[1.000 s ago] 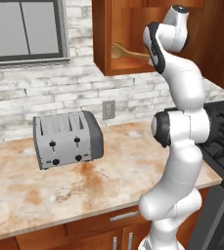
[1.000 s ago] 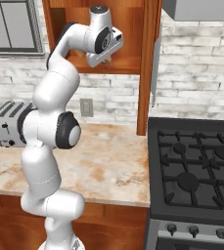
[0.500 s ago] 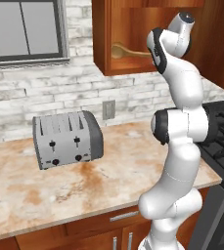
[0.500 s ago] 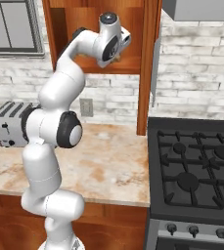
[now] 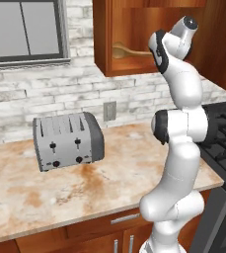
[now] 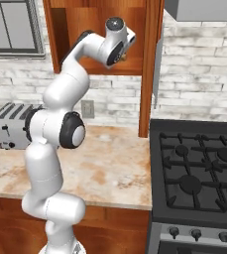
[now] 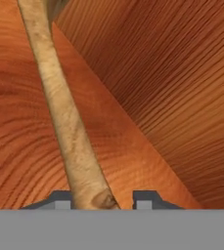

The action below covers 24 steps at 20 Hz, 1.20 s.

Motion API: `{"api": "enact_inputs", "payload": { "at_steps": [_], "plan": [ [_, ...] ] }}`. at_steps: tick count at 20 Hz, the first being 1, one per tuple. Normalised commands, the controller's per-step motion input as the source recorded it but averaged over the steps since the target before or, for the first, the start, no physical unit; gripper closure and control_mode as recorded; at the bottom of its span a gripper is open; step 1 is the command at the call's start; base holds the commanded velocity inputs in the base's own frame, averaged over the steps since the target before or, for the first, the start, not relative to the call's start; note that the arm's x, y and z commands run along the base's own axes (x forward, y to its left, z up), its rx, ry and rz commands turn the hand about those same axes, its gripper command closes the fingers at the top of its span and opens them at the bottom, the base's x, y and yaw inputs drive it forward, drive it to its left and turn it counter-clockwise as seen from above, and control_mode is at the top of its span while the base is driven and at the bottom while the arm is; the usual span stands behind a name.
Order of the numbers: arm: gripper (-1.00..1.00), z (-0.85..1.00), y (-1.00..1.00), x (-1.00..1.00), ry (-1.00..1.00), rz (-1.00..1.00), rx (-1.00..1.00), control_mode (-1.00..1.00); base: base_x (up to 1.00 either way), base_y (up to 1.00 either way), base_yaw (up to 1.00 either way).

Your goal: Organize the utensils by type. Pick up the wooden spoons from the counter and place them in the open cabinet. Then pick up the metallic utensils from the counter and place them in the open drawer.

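Observation:
A wooden spoon (image 5: pixel 119 50) lies on the floor of the open cabinet (image 5: pixel 134 24), its round bowl to the left and its handle running right toward my hand. In the hand view the spoon's handle (image 7: pixel 64 112) stretches away from me over the wood, and its near end sits between the tips of my gripper (image 7: pixel 102 197). The handle end lies against the left fingertip (image 7: pixel 59 198). A clear gap separates it from the right fingertip (image 7: pixel 145 198), so the jaws stand open and do not clamp it. The counter (image 5: pixel 85 188) below shows no utensils.
A silver toaster (image 5: pixel 67 141) stands on the counter by the brick wall, near a wall outlet (image 5: pixel 109 110). A black gas stove (image 6: pixel 199 163) adjoins the counter on the right. The cabinet's side wall (image 6: pixel 145 64) hangs close to my wrist.
The jaws have spread wider around the spoon's handle. My wrist and upper link have swung a little to the right, while the spoon stays on the cabinet floor.

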Motion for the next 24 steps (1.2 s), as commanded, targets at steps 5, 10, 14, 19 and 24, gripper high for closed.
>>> {"api": "enact_inputs", "payload": {
  "at_steps": [5, 10, 14, 19, 24],
  "plan": [
    [1.00, -0.04, 0.00, 0.51, -0.01, 0.00, 0.00, -1.00, 0.00, 0.00, 0.00],
    [1.00, -0.17, 0.00, 0.49, -0.04, 0.00, 0.00, -1.00, 0.00, 0.00, 0.00],
    [-1.00, -0.20, 0.02, 0.51, 0.00, 0.00, 0.00, -1.00, 0.00, 0.00, 0.00],
    [-1.00, -0.17, 0.03, 0.60, 0.00, 0.00, 0.00, -1.00, 0.00, 0.00, 0.00],
    [-1.00, -0.09, 0.00, 0.50, 0.00, 0.00, 0.00, -1.00, 0.00, 0.00, 0.00]
  ]
}}
